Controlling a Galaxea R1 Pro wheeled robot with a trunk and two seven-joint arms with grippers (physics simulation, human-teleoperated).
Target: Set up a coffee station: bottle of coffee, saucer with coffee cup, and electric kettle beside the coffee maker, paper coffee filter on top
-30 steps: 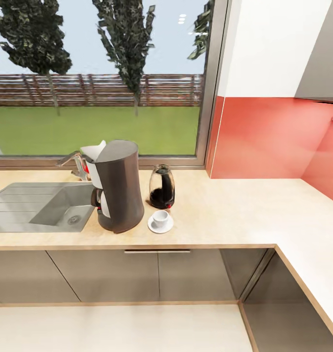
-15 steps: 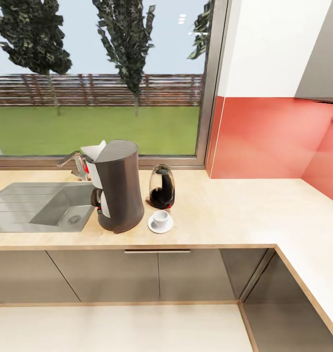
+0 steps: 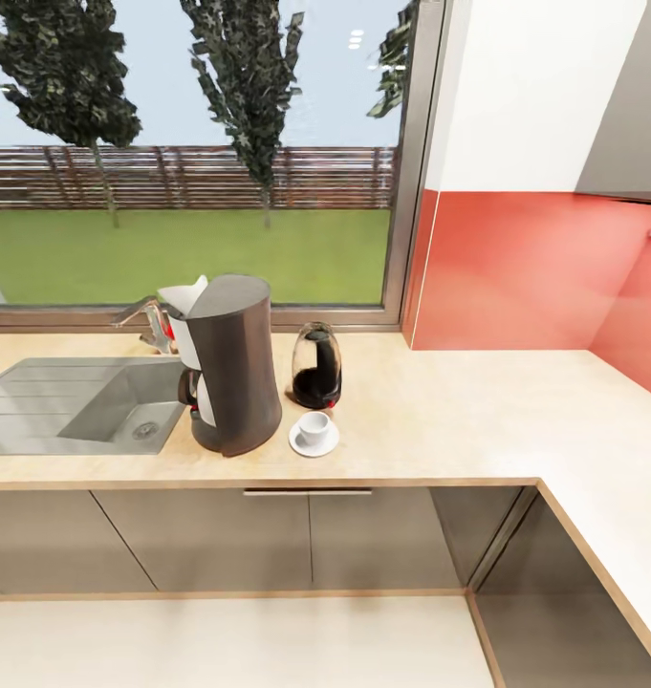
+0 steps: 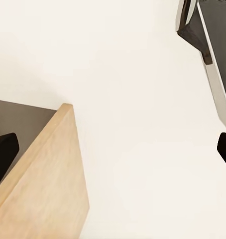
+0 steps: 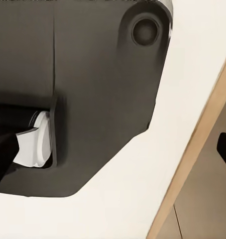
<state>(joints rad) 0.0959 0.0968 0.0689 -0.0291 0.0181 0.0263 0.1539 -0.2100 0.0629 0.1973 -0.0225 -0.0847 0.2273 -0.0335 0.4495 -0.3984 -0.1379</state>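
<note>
The coffee maker (image 3: 231, 368) stands on the kitchen countertop (image 3: 440, 420) just right of the sink, with a white paper filter (image 3: 185, 292) sticking up at its top. The electric kettle (image 3: 316, 367) sits close behind and to its right. In front of the kettle lies the saucer (image 3: 314, 441) with the coffee cup (image 3: 314, 426) on it. The bottle of coffee is out of view. My left gripper (image 4: 113, 154) is open, its dark fingertips (image 4: 3, 155) wide apart over pale floor. My right gripper (image 5: 113, 154) is also open, with nothing between its fingertips (image 5: 3, 160).
A grey inset sink (image 3: 81, 401) and faucet (image 3: 149, 323) lie left of the coffee maker. The worktop turns a corner along the red backsplash (image 3: 526, 272) at the right. Grey cabinets (image 3: 268, 540) stand below. The robot's dark base (image 5: 93, 74) shows in the right wrist view.
</note>
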